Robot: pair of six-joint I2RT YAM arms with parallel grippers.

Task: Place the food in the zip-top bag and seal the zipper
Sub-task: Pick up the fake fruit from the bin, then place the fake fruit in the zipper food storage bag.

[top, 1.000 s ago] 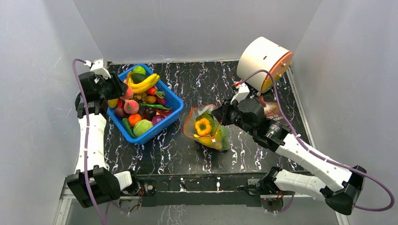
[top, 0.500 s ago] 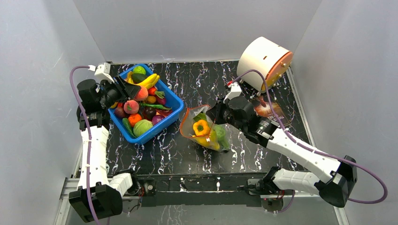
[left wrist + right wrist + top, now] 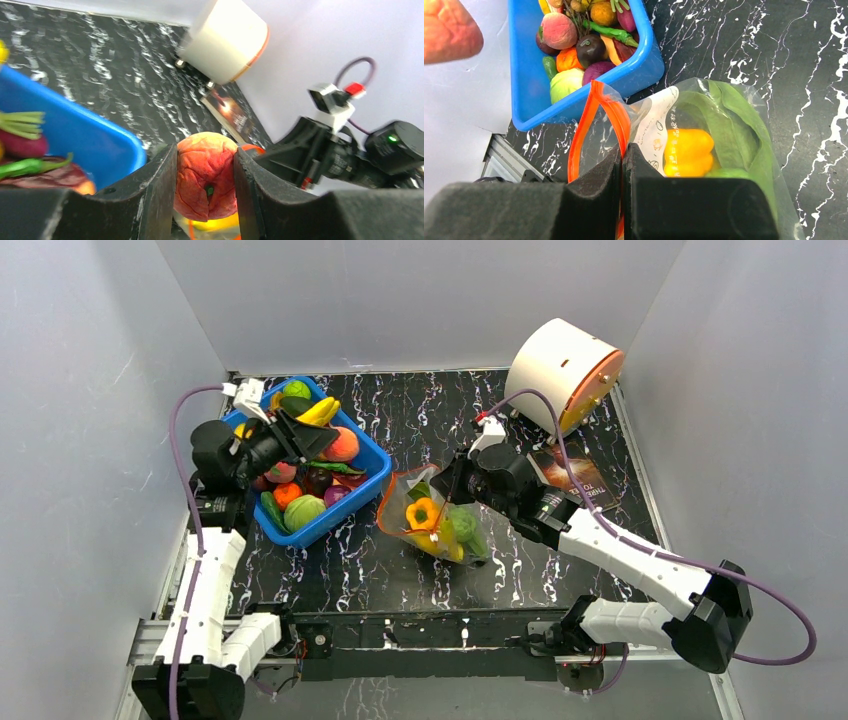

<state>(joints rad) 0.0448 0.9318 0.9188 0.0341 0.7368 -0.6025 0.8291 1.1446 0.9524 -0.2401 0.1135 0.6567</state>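
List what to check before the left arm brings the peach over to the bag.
1. Peach clamped between the left fingers: ok.
2. Peach lifted above the blue basket rim: ok.
3. Right fingers shut on the zipper: ok.
4. Bag mouth held open, facing the basket: ok.
5. Room left inside beside the bell pepper and lettuce: cannot tell.
6. Zipper sealed: not ok, to be done later.

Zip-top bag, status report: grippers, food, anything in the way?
Left fingers shut on peach above basket. Right fingers pinch zipper, bag mouth open; pepper, lettuce inside. Nothing between peach and bag.
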